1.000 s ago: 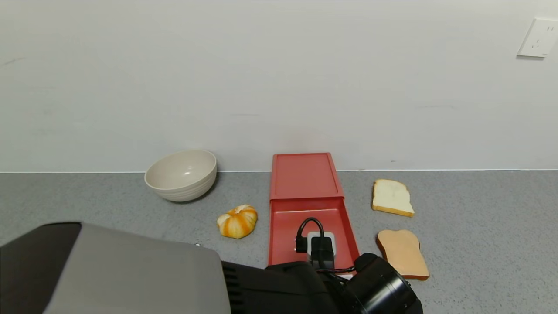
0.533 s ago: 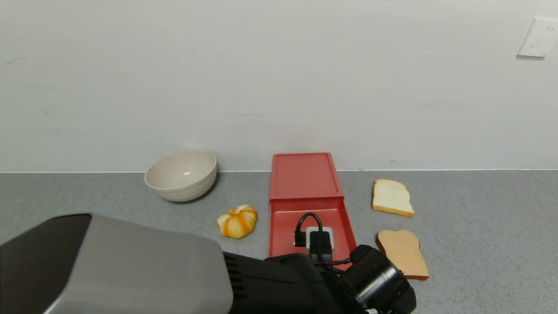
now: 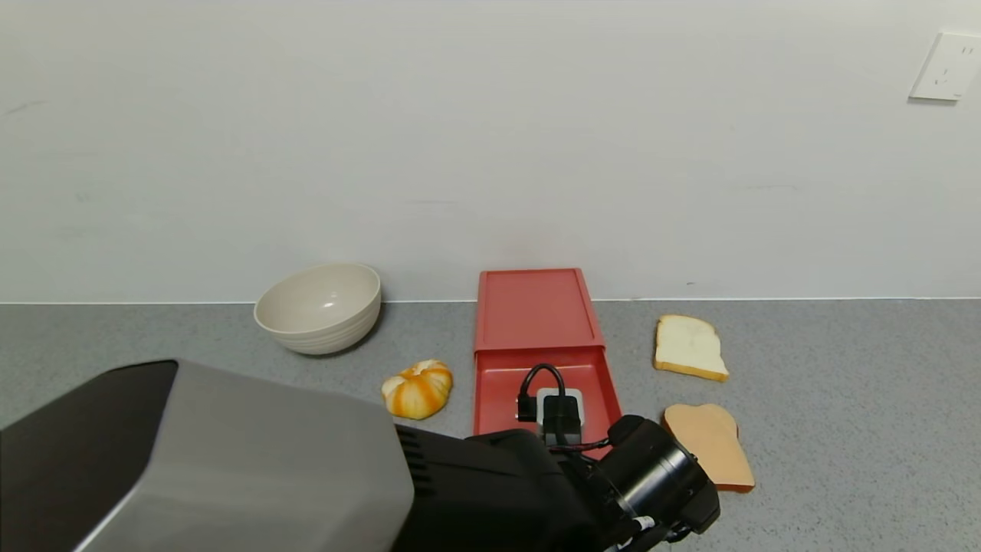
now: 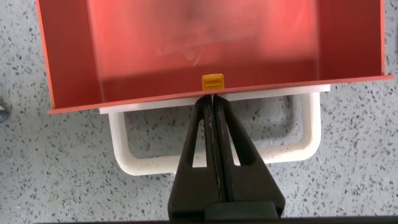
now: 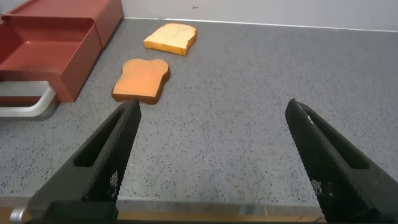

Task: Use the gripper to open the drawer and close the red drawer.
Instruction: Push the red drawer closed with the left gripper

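The coral-red drawer (image 3: 534,310) lies against the back wall with its tray (image 3: 498,391) partly slid out toward me. My left gripper (image 4: 212,96) is shut and empty. Its tips rest against the tray's front lip at a small yellow tab, above the white loop handle (image 4: 124,155). In the head view the black hand with its looped cable (image 3: 559,418) covers the tray's front, and the fingers are hidden there. My right gripper (image 5: 211,112) is open and empty, low over the counter to the right of the drawer (image 5: 50,43); it does not show in the head view.
A beige bowl (image 3: 318,307) stands at the back left. An orange-striped bun (image 3: 418,389) lies left of the tray. A white bread slice (image 3: 688,346) and a brown toast slice (image 3: 709,445) lie right of it. The wall is just behind the drawer.
My left arm has moved forward toward the wall, and the tray has slid partway back into its casing, so less of it sticks out.
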Controlling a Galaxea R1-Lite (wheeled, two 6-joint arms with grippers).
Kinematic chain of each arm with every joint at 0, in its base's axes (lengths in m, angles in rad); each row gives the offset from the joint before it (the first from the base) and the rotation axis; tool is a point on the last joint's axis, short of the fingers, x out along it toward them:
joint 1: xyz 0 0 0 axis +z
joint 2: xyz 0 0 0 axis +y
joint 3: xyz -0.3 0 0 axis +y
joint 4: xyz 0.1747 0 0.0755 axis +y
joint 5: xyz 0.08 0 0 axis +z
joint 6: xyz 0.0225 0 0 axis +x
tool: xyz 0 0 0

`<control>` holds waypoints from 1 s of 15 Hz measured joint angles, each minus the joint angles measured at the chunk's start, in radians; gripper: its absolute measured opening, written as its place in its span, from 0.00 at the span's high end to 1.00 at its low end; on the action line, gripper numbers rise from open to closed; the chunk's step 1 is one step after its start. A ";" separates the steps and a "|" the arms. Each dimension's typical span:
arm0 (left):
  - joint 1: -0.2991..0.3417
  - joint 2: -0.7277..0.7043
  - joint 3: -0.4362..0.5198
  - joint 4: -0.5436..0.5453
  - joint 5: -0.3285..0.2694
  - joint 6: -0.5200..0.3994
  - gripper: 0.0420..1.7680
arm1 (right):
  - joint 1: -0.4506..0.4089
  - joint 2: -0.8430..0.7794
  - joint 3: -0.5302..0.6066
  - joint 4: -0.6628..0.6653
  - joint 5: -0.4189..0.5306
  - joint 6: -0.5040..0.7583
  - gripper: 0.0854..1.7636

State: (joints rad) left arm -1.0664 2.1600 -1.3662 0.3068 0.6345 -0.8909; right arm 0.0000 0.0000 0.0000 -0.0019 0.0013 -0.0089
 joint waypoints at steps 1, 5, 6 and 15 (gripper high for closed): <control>0.003 0.001 -0.003 -0.001 0.001 0.007 0.96 | 0.000 0.000 0.000 0.000 0.000 0.000 0.03; 0.016 0.003 -0.004 -0.050 0.017 0.042 0.96 | 0.000 0.000 0.000 0.000 0.000 0.000 0.03; 0.018 0.002 -0.004 -0.051 0.017 0.048 0.96 | 0.000 0.000 0.000 0.000 0.000 0.000 0.03; 0.064 0.011 -0.015 -0.056 0.015 0.090 0.96 | 0.000 0.000 0.000 0.000 0.000 0.000 0.03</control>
State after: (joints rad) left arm -1.0026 2.1711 -1.3815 0.2504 0.6498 -0.8004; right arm 0.0000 0.0000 0.0000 -0.0019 0.0009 -0.0091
